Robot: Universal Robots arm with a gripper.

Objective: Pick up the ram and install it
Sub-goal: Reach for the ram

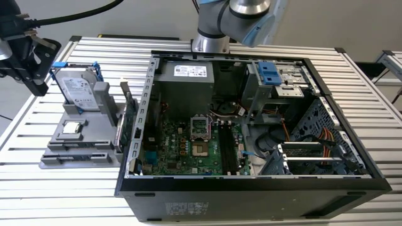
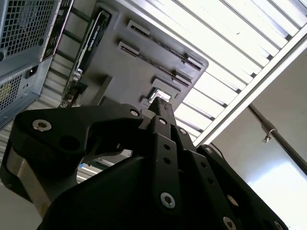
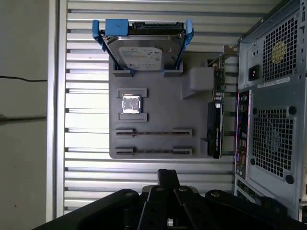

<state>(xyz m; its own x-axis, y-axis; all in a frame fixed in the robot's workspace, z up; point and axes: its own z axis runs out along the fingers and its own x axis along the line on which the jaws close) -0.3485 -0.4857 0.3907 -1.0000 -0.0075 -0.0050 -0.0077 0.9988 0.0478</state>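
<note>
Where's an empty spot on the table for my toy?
Bare table slats lie at the exterior view's left of the gray holder and in front of it. Crowded between holder and computer case, where the expansion card stands.

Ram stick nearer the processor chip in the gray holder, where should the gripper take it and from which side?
Probably pinch the ram stick by its flat faces at mid-length, coming down from above. It stands on edge in the gray holder, ends in brackets, leaving the top edge between them free.
</note>
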